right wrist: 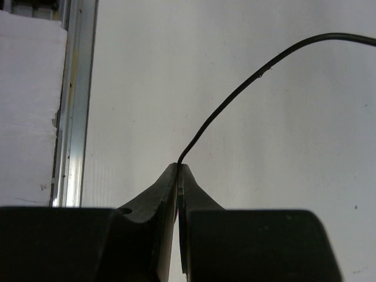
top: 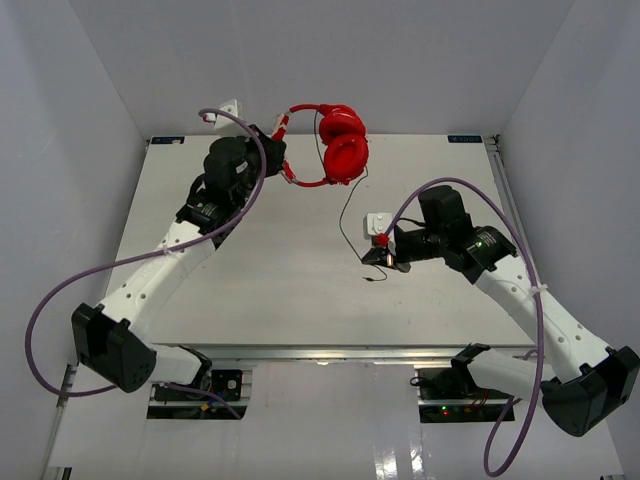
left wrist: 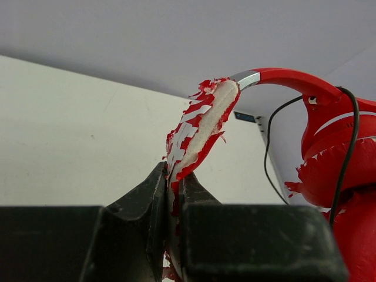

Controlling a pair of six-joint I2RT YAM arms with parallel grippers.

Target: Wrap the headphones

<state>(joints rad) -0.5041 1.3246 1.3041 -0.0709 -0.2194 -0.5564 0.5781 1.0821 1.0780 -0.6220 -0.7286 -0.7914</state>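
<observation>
The red headphones point(top: 342, 143) hang in the air above the table's far edge, both cups together. My left gripper point(top: 279, 152) is shut on the worn red-and-white headband point(left wrist: 200, 126), which runs up out of the jaws; the cups point(left wrist: 335, 158) show at the right. The thin dark cable point(top: 343, 215) runs down from the cups to my right gripper point(top: 380, 256), which is shut on the cable point(right wrist: 235, 97) well above the table. The cable's plug end point(top: 372, 279) trails below the gripper.
The white table point(top: 280, 290) has a raised metal rail point(right wrist: 73, 100) along its edge. Grey walls close in on the left, back and right. Thick purple robot cables point(top: 100, 270) loop beside both arms.
</observation>
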